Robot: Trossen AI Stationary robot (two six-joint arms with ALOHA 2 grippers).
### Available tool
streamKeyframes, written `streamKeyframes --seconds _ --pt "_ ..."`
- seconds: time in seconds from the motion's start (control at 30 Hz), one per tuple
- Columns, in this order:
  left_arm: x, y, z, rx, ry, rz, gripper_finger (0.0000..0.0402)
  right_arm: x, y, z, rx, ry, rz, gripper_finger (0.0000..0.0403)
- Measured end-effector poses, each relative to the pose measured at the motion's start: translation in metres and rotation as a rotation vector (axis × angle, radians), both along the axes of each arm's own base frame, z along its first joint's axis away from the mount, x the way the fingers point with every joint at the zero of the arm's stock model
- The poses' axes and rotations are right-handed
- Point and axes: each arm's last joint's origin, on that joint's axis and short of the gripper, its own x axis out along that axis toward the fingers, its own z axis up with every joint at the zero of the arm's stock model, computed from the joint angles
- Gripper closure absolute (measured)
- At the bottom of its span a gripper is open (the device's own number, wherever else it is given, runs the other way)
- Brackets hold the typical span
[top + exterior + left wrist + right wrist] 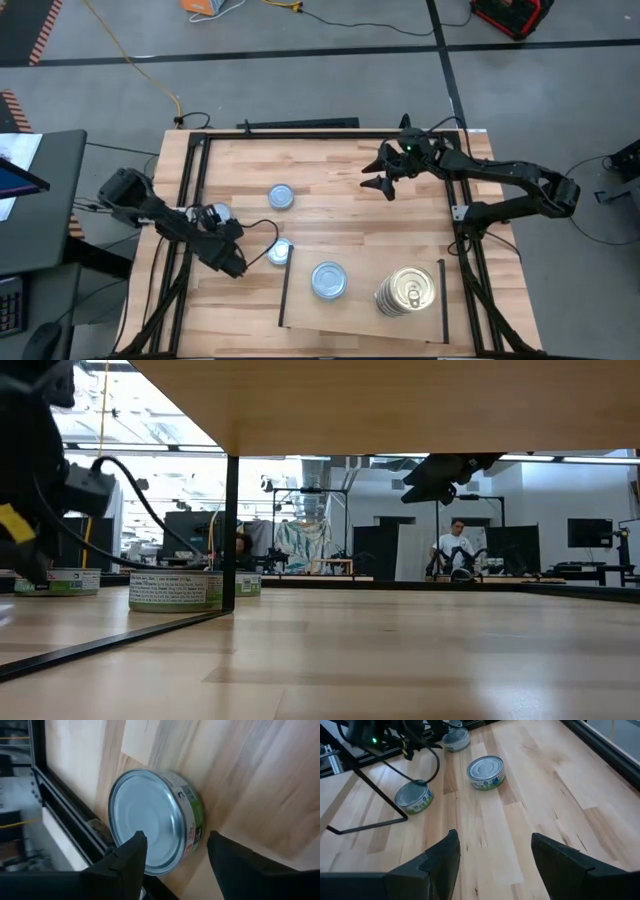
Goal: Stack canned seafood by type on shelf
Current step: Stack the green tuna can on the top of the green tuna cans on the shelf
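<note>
Left claw [172, 865] at counter's [330, 170] left edge, fingers straddling silvery-blue tin [279, 252], not yet clenched; likely lining up grab for shelf [350, 315].
Shelf at near edge carries gold-lid stack [407, 290] and silver tin [328, 279]; separate spots suit sorting by type.
Two more silver tins [281, 196] loose mid-left, one half hidden behind left arm.
Right claw [386, 172] released, empty, waiting by far right corner.

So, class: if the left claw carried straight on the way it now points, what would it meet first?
The silvery-lidded tin right ahead of the left claw, already between its open fingers; the contact depth is unclear.
</note>
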Motion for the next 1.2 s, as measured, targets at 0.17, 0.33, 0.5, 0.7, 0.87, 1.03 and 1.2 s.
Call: streamKeyframes --seconds 0.17,0.33,0.5,0.7,0.87,1.03,1.2 --pt "0.007 -0.005 -0.019 -0.021 0.099 -0.048 0.0219 0.000 0.000 0.001 -0.005 -0.008 0.000 0.0133" --pt "0.010 -0.008 -0.025 -0.034 0.137 -0.073 0.0258 0.000 0.000 0.001 -0.007 -0.011 0.000 0.0133" --pt "0.013 -0.009 -0.016 -0.073 0.087 -0.071 0.0312 0.000 0.000 0.001 -0.007 -0.011 0.000 0.0133" --pt "0.015 -0.012 0.003 -0.158 -0.031 -0.045 0.0374 0.001 0.000 0.001 -0.002 -0.011 -0.002 0.0133" --pt "0.017 -0.013 0.019 -0.227 -0.156 -0.019 0.0400 0.001 0.000 0.001 0.004 -0.011 -0.005 0.0133" --pt "0.017 -0.013 0.020 -0.238 -0.193 -0.037 0.0401 0.001 0.000 0.001 0.007 -0.011 -0.007 0.0133" --pt "0.018 -0.014 0.020 -0.254 -0.192 -0.054 0.0401 0.001 0.000 0.001 0.008 -0.012 -0.007 0.0133"
